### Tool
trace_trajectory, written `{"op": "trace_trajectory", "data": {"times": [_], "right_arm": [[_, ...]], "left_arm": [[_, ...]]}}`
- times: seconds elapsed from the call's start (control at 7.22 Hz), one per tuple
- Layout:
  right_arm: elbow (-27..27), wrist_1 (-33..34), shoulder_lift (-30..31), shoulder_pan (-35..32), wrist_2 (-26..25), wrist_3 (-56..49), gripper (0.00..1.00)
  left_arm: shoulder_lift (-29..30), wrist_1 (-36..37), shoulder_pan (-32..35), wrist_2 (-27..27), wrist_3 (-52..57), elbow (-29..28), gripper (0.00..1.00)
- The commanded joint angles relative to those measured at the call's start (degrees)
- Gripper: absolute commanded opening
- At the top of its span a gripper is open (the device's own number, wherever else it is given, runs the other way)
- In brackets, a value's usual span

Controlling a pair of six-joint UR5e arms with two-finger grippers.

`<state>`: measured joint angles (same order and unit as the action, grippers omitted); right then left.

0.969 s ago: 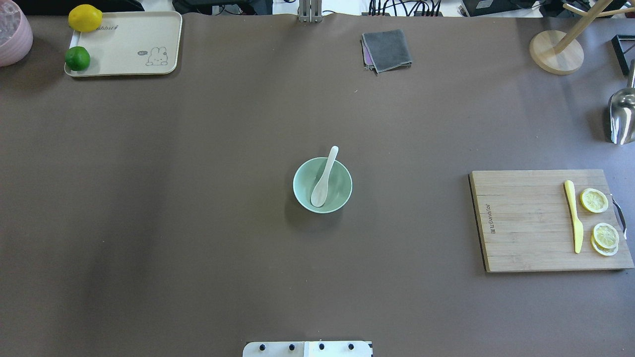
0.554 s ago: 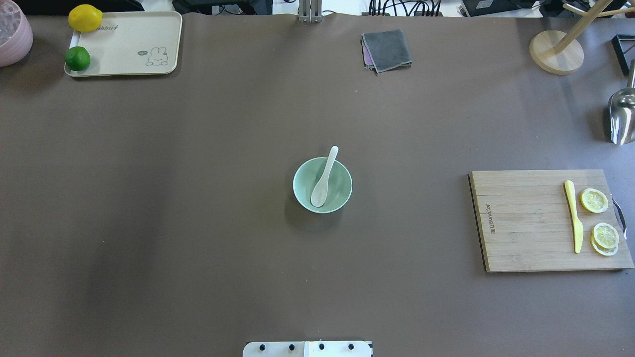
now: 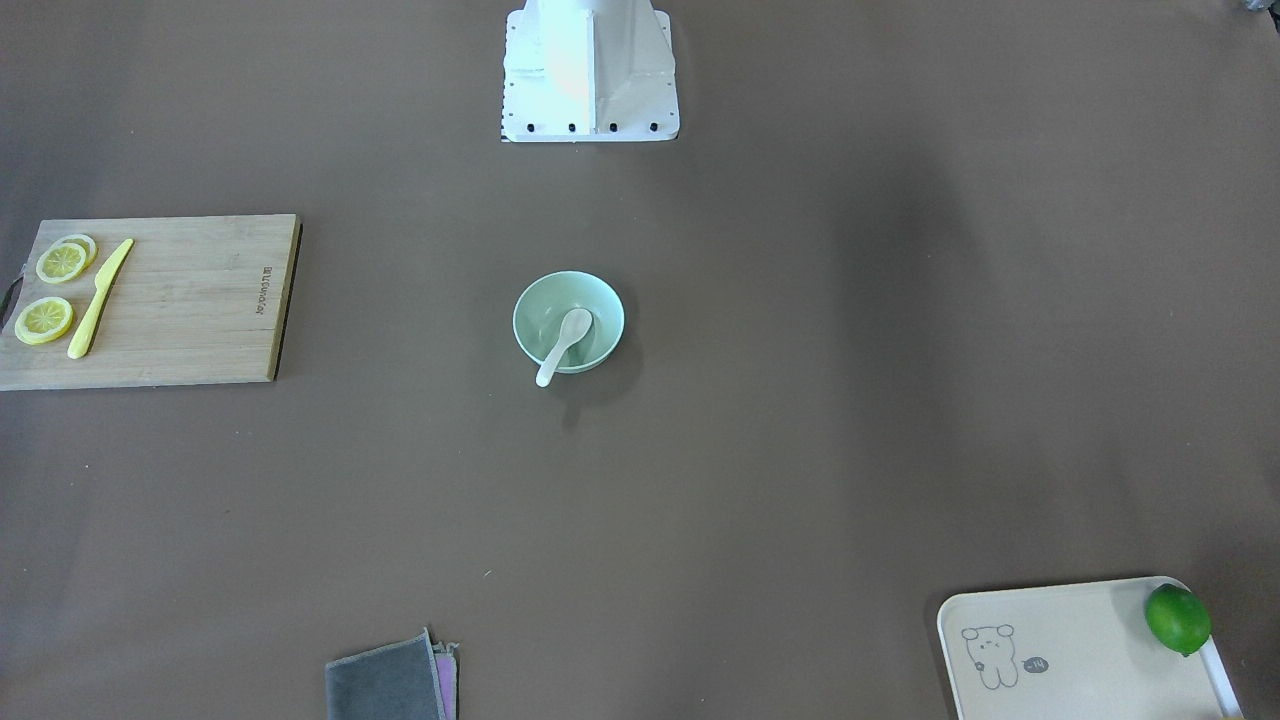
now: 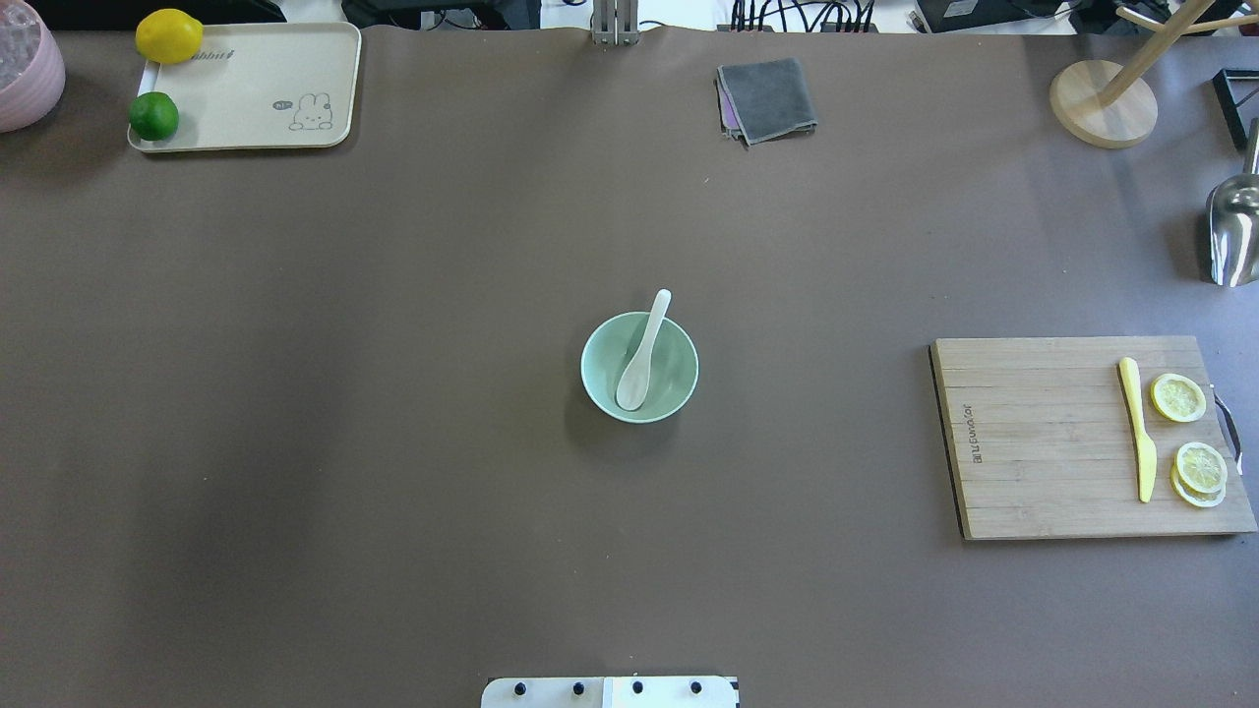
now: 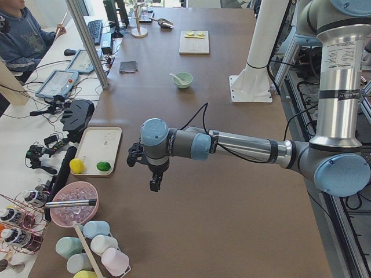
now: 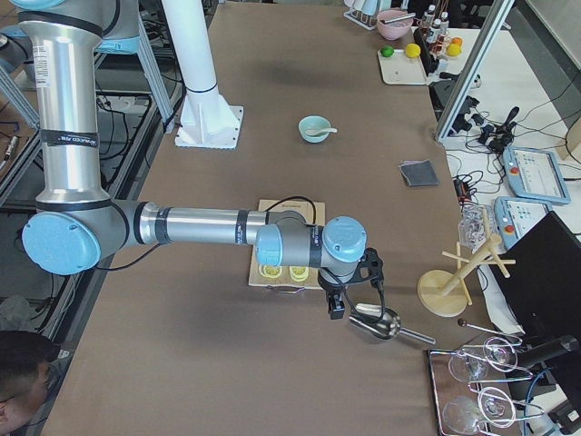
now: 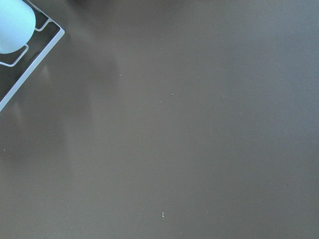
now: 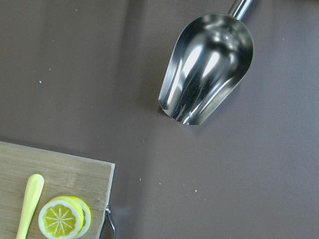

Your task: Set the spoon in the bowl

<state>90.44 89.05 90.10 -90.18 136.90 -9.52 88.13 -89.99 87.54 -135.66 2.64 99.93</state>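
Note:
The white spoon lies in the mint-green bowl at the table's middle. Its scoop is down inside and its handle leans over the far rim. Both also show in the front-facing view: spoon, bowl. Neither gripper shows in the overhead view. The left gripper hangs over the table's left end near the tray, far from the bowl. The right gripper hangs over the right end beside the metal scoop. I cannot tell whether either is open or shut. The wrist views show no fingers.
A wooden cutting board with a yellow knife and lemon slices lies at the right. A metal scoop lies beyond it. A cream tray with a lemon and lime stands far left, a grey cloth far middle.

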Motion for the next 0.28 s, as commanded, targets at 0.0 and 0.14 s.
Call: {"op": "trace_trajectory", "data": {"times": [0.0, 0.14], "right_arm": [[-0.09, -0.02, -0.62, 0.00, -0.76, 0.03, 1.00], [-0.09, -0.02, -0.97, 0.00, -0.93, 0.03, 1.00]], "left_arm": [[0.03, -0.10, 0.00, -0.04, 0.00, 0.96, 0.98], [0.03, -0.01, 0.09, 0.05, 0.00, 0.88, 0.98]]}}
